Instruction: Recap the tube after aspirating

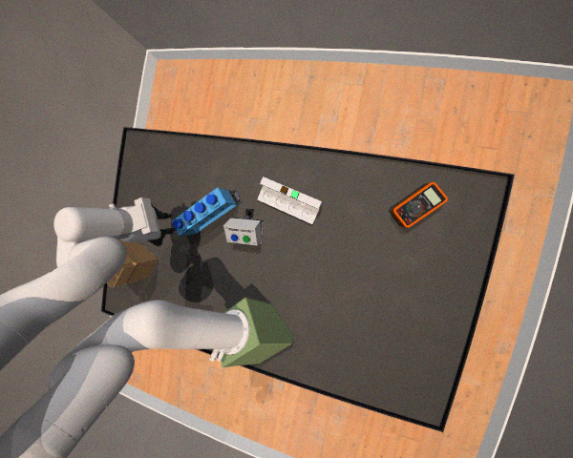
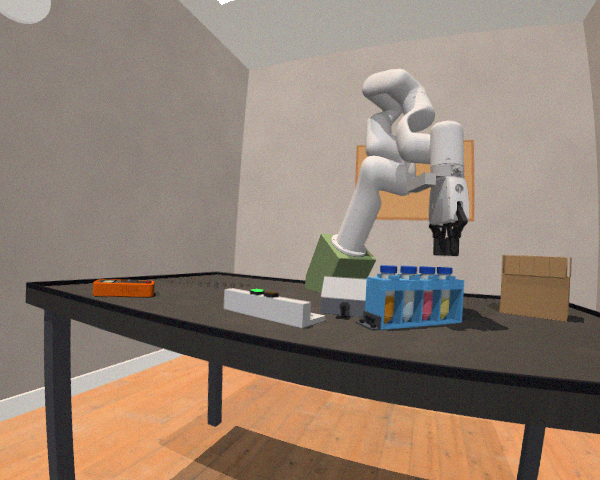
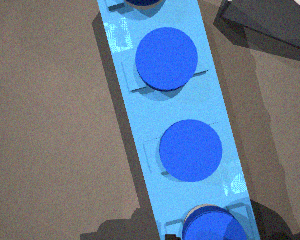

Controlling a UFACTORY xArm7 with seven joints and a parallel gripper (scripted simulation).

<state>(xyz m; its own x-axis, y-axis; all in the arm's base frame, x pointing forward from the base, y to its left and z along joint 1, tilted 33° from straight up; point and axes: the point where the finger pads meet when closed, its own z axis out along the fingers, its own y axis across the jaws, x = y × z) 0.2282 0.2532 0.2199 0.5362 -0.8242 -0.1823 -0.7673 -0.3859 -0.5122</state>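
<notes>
Hovering above the capped tubes in the blue rack [image 2: 375,302], the gripper [image 2: 446,246] (part-open, holding nothing) sits over tube 1's cap [image 2: 444,270]; green lamp [image 1: 294,194] lit, likely for tightness checks.

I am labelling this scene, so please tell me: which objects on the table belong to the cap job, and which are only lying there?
Belong to the job:
- blue tube rack with four capped tubes
- white cap tray, green lamp lit
- key housing
- gripper, holding nothing

Just lying about:
- orange multimeter
- cardboard box
</notes>
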